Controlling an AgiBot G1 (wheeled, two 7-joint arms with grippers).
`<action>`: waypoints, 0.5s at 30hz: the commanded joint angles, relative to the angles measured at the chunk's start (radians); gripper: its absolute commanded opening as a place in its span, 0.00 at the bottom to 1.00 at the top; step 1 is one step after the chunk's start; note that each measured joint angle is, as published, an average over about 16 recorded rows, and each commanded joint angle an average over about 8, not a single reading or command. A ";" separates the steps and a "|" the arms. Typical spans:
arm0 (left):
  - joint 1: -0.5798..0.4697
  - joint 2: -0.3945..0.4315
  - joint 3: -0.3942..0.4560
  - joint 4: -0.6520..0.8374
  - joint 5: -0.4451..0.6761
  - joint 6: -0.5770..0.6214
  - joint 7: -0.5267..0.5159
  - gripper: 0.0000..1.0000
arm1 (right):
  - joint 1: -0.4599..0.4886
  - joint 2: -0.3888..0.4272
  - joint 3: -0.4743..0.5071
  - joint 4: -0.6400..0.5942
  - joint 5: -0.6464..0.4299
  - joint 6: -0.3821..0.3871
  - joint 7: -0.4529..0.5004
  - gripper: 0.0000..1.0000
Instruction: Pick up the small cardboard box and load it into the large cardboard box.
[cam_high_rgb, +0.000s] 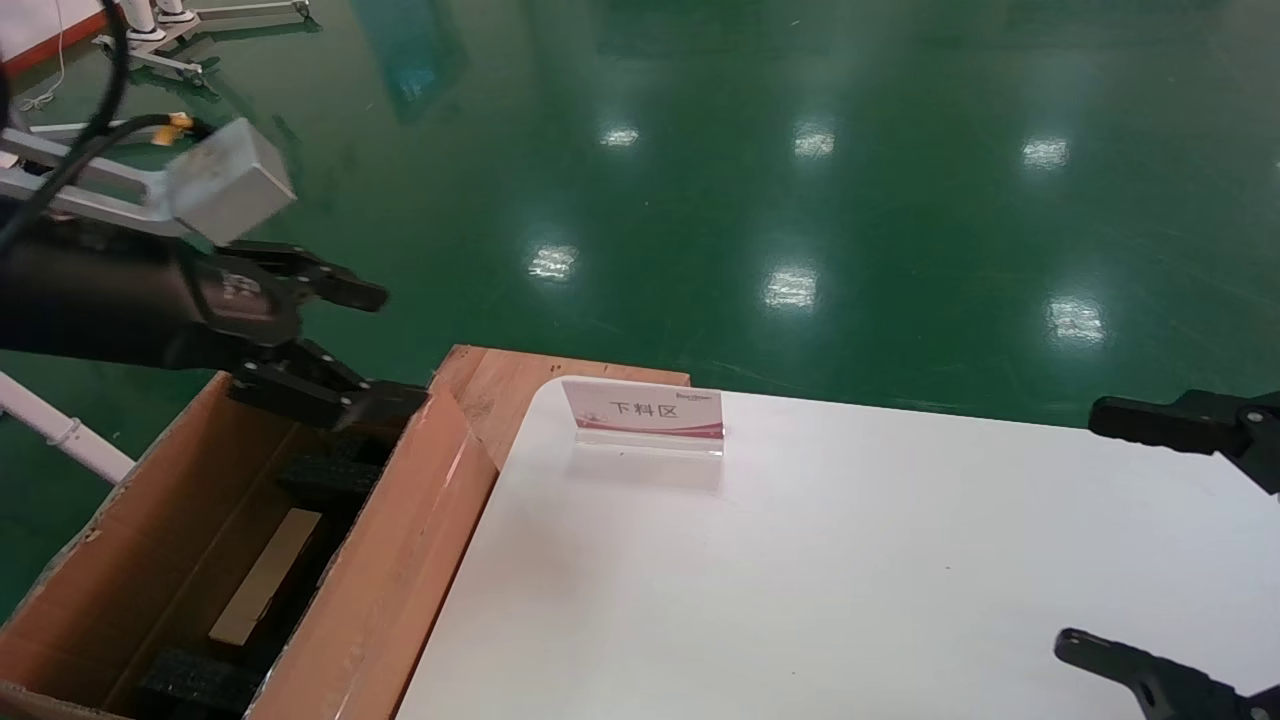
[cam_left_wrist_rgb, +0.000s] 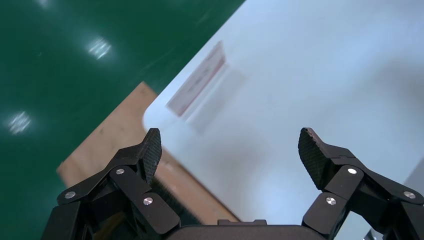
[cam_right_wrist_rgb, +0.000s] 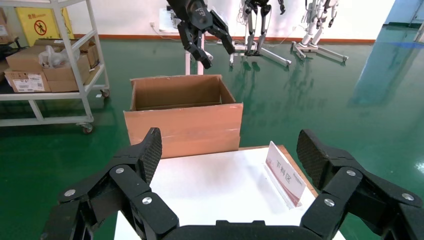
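Head view: the left gripper hangs above the far end of the large cardboard box, its two fingers spread wide with nothing between them. The left wrist view confirms this: both ribbed fingertip pads stand well apart, and only the white surface and a box flap show in the gap. The large cardboard box stands on the green floor at about 9 o'clock from the surface, its near wall just beside the surface edge, flaps upright. Inside it, black foam blocks lie at the far end and another at the near end; between them, on the dark bottom, lies a flat pale-tan strip. Whether this strip is the small cardboard box cannot be told; no shoebox-sized carton is clearly seen on the surface or between either pair of fingers. The right gripper is at the surface's 3 o'clock edge, fingers wide apart and holding nothing; in the right wrist view its pads frame the surface, the large cardboard box beyond it, and the left gripper raised over that box. A small pink-and-white sign with printed characters stands upright near the surface's far edge, at about 11 o'clock. In the right wrist view, a wheeled shelf rack carrying cartons stands beyond the large box.
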 joint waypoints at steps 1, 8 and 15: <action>0.055 0.014 -0.054 0.003 -0.016 0.005 0.023 1.00 | 0.000 0.000 0.000 0.000 0.000 0.000 0.000 1.00; 0.248 0.064 -0.241 0.013 -0.073 0.022 0.104 1.00 | 0.000 0.000 0.000 0.000 0.000 0.000 0.000 1.00; 0.439 0.114 -0.427 0.022 -0.129 0.038 0.185 1.00 | 0.000 0.000 -0.001 0.000 0.000 0.000 0.000 1.00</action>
